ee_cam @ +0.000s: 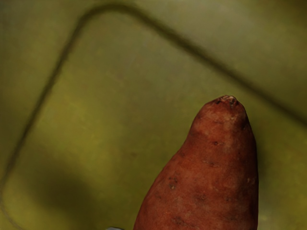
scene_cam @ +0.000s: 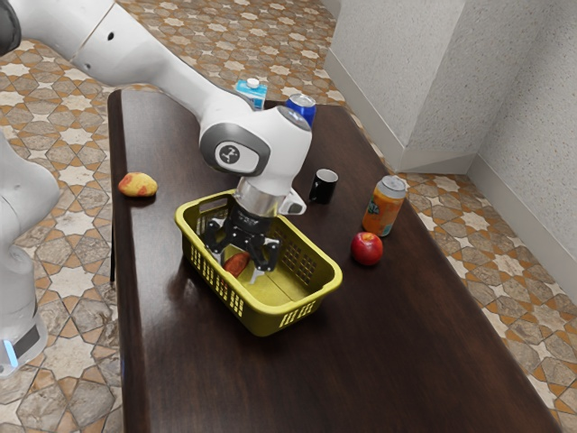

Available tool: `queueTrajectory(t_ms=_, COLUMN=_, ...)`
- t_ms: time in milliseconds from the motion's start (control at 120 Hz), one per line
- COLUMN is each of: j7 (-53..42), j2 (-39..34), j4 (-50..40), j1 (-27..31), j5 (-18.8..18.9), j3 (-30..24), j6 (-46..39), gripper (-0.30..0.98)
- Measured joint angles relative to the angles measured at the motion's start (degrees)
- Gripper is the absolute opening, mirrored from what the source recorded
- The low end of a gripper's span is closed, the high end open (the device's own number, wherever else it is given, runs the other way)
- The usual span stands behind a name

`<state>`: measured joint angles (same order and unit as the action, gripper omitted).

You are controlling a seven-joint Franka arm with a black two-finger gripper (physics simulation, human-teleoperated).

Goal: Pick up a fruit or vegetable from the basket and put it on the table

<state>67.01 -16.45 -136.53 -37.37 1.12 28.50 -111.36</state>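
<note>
The olive-yellow, slatted plastic basket (scene_cam: pixel 329 281) sat on the dark brown wooden table (scene_cam: pixel 379 361), and the only arm, the white seven-joint one (scene_cam: pixel 162 68), had its black two-finger gripper (scene_cam: pixel 237 269) down inside the basket's rim. The gripper stood wide, one finger to either side of a reddish-brown, tapering sweet potato (ee_cam: pixel 211 177), with nothing pinched between them as far as could be seen. The sweet potato lay within the basket, on its floor, directly below the hand and close to the long wall nearer the exterior camera. Its long axis ran roughly across the basket's width, slanting a little, and its narrower end appeared to point out from under the hand toward the basket's far long wall. The gap between the fingers ran more nearly along the basket's length, so the closing line seemed to cross the sweet potato's flanks, a fair match for a grip. The next move probably called for a slight settling and then a squeeze; closing too near the tapered end could let it slip back to the basket's floor before it cleared the rim.
</note>
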Motion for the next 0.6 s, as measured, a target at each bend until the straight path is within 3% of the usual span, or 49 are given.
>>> queueTrajectory(t_ms=208, j7=0.67, j2=-0.06, j4=0.10, j1=0.01, j5=0.50, j3=0.01, j6=0.87, gripper=0.10)
queueTrajectory(t_ms=600, j7=1.38, j2=-0.24, j4=0.53, j1=0.07, j5=0.34, j3=-0.03, j6=1.03, gripper=0.08)
